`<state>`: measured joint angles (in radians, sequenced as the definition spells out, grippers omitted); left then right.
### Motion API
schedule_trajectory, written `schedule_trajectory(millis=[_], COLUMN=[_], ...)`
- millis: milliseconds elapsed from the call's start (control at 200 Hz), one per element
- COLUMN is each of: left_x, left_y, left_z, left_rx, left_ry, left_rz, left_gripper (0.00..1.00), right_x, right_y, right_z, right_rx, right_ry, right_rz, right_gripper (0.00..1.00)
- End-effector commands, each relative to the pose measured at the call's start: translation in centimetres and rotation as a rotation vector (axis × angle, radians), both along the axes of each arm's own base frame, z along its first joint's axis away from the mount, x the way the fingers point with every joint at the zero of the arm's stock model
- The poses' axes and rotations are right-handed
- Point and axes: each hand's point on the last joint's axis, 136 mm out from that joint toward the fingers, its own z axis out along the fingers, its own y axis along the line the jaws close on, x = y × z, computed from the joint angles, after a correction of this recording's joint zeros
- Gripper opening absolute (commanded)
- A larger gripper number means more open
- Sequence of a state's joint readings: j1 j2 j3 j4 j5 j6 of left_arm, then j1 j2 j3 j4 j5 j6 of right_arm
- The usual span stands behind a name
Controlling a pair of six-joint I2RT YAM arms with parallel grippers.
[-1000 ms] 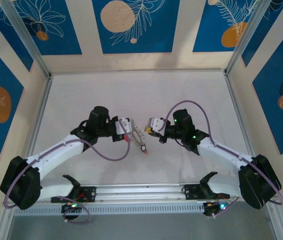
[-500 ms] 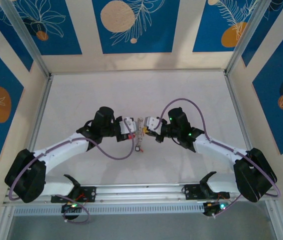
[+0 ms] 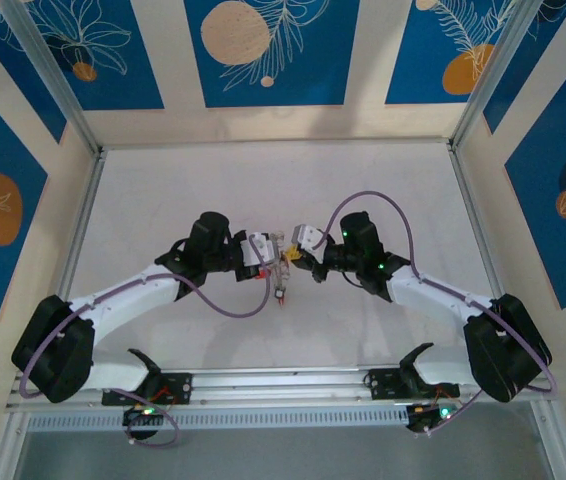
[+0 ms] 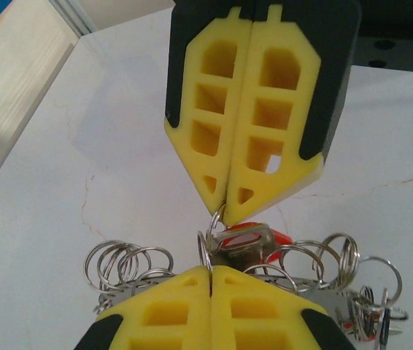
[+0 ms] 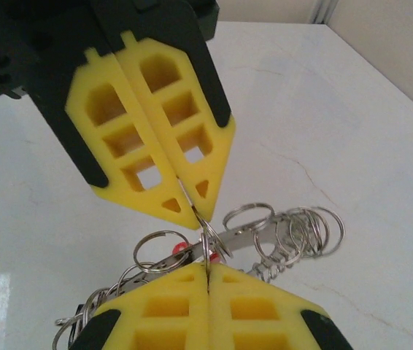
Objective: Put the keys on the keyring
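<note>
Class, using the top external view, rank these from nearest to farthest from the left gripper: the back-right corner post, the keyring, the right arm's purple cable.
1. The keyring, right at the left gripper, centre of the table.
2. The right arm's purple cable, arching just to the right.
3. The back-right corner post, far upper right.

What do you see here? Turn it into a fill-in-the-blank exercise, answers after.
1. The left arm's yellow fingers and the right arm's yellow fingers are each ___.
2. The silvery metal keyring of many loops is clamped by ___ arms' fingers.
3. The small silvery key has a ___ plastic head.
4. The flat tabletop is ___.
Missing: shut; both; red; white.
</note>
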<state>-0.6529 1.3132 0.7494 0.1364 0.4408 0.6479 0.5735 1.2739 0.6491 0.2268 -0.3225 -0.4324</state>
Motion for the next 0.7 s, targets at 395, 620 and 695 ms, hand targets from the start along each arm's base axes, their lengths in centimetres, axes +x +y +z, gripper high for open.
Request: schedule_trajectory(millis=[395, 620, 695], left_x=[-0.77, -0.98, -1.05], left_y=[-1.29, -1.39, -1.52], left_z=[3.21, 3.40, 3.42], left_rx=[-0.096, -0.112, -0.118], left_ry=[-0.061, -0.073, -0.072], left_rz=[-0.070, -0.083, -0.091], left_gripper=[0.00, 0.00, 0.00], right_x=[0.43, -0.33, -0.49], right_y=[-0.40, -0.18, -0.11], right_z=[-0.05, -0.19, -0.03], right_rx=[0.049, 0.058, 0.067], right_ry=[0.148, 0.164, 0.152], right_rz=[-0.008, 0.046, 0.059], right_gripper=[0.00, 0.00, 0.00])
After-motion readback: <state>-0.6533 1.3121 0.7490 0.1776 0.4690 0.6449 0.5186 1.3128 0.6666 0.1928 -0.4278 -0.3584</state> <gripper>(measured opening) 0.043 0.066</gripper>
